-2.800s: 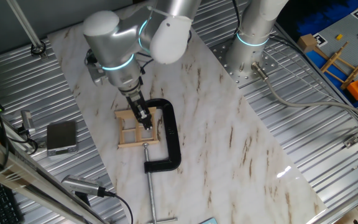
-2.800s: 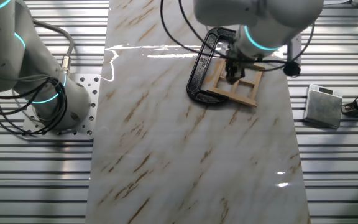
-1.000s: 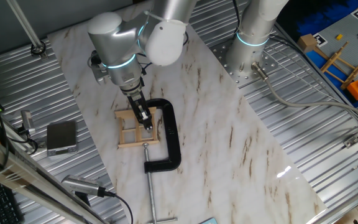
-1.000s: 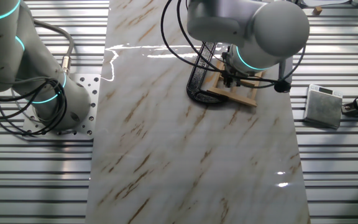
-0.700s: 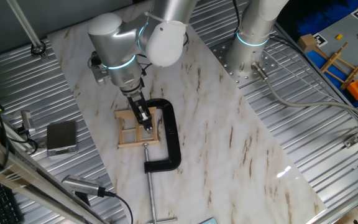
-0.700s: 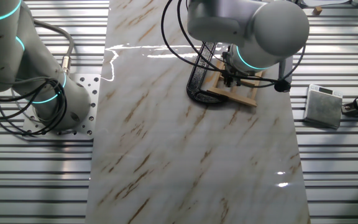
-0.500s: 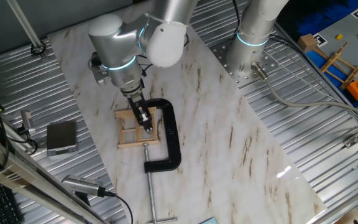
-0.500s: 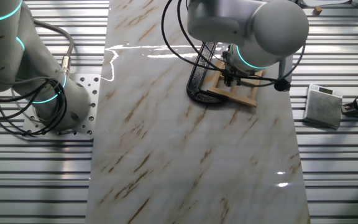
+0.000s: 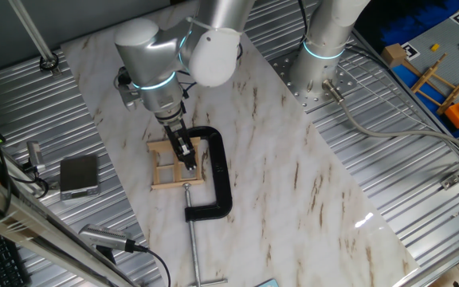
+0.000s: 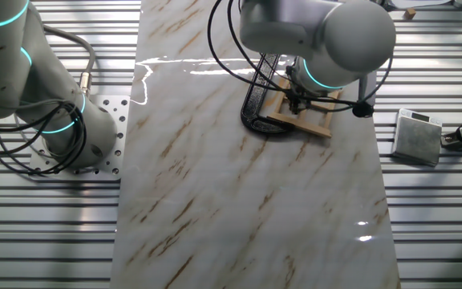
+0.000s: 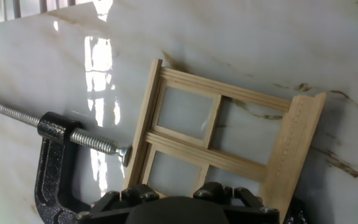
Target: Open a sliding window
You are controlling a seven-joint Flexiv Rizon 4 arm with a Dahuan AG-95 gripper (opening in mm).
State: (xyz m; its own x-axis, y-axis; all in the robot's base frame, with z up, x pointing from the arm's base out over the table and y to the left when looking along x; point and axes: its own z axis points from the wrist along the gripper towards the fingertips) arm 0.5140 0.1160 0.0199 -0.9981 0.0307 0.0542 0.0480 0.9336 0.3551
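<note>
The sliding window (image 9: 164,171) is a small pale wooden frame with cross-bar panes, lying flat on the marble slab. A black C-clamp pins one of its edges. My gripper (image 9: 186,156) points down at a slant onto the window's middle, near the clamp side. In the other fixed view the gripper (image 10: 297,102) hides part of the window (image 10: 313,120). The hand view shows the window (image 11: 294,149) right below the gripper (image 11: 176,194). The two black fingertips (image 11: 135,194) stand apart at the bottom edge, with the pane's bar between them. Whether they touch the wood is hidden.
The black C-clamp (image 9: 221,179) curves round the window's side, and its screw (image 11: 98,144) presses on the frame edge. A grey box (image 9: 78,175) sits on the ribbed metal beside the slab (image 9: 293,175). A second robot base (image 9: 325,56) stands at the slab's far side.
The arm's upper body has swung slightly since 2.8 s ago. The gripper tip stays on the window, which has not visibly moved.
</note>
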